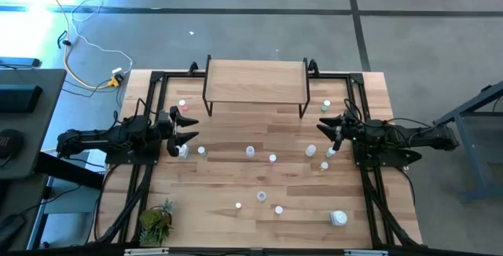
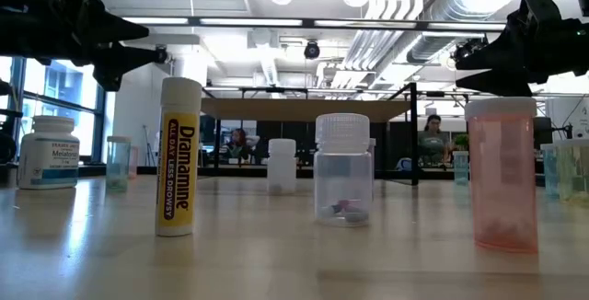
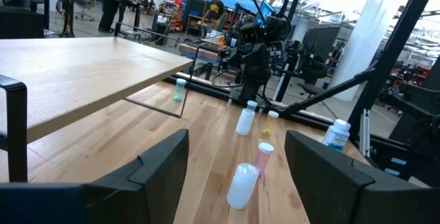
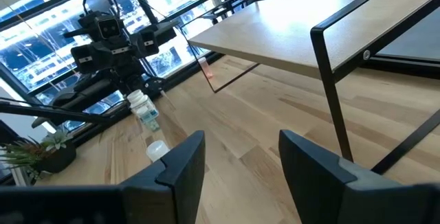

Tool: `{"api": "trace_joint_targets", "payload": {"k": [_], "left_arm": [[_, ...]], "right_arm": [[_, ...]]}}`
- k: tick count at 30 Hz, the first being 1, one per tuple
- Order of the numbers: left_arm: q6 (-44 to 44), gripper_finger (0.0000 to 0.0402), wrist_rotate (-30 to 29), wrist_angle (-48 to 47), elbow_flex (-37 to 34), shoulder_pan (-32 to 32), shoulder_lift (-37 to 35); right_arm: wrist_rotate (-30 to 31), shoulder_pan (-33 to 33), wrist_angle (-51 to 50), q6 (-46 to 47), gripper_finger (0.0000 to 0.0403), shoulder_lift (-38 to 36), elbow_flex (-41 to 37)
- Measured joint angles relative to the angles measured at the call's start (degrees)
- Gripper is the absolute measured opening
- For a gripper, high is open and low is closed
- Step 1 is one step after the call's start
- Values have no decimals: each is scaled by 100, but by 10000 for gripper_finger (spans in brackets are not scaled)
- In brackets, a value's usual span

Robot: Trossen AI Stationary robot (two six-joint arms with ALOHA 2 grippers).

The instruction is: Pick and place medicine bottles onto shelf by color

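Several small medicine bottles stand scattered on the plank table, among them one [image 1: 250, 151] at the middle and a larger white one [image 1: 338, 218] at the near right. The shelf [image 1: 255, 79], a light board on thin black legs, stands at the far middle with nothing on its top. My left gripper [image 1: 191, 129] hovers open at the table's left, level, its fingers [image 3: 155, 165] apart with a white bottle [image 3: 242, 185] on the table beyond them. My right gripper [image 1: 324, 127] hovers open at the right, and the shelf's leg [image 4: 337, 107] stands ahead of it.
A small potted plant [image 1: 156, 221] stands at the near left corner. Black frame rails [image 1: 145, 115] run along both sides of the table. In the low view a yellow-labelled tube [image 2: 179, 157], a clear bottle [image 2: 342, 180] and a pink bottle [image 2: 502, 176] stand near the front edge.
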Motion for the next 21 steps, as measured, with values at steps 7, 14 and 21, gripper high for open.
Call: {"api": "trace_joint_targets", "payload": {"k": [7,14,21], "left_arm": [[1,232,-1,-1,0,0,0],[0,232,-10,0,0,0,0],[-600,232,-114,29,2,4,0]], "right_arm": [[-25,-2,-2,0,177,-1,0],[-22,-2,-2,0,177,-2,1],[-19,-2,-2,0,177,-2,-1]]}}
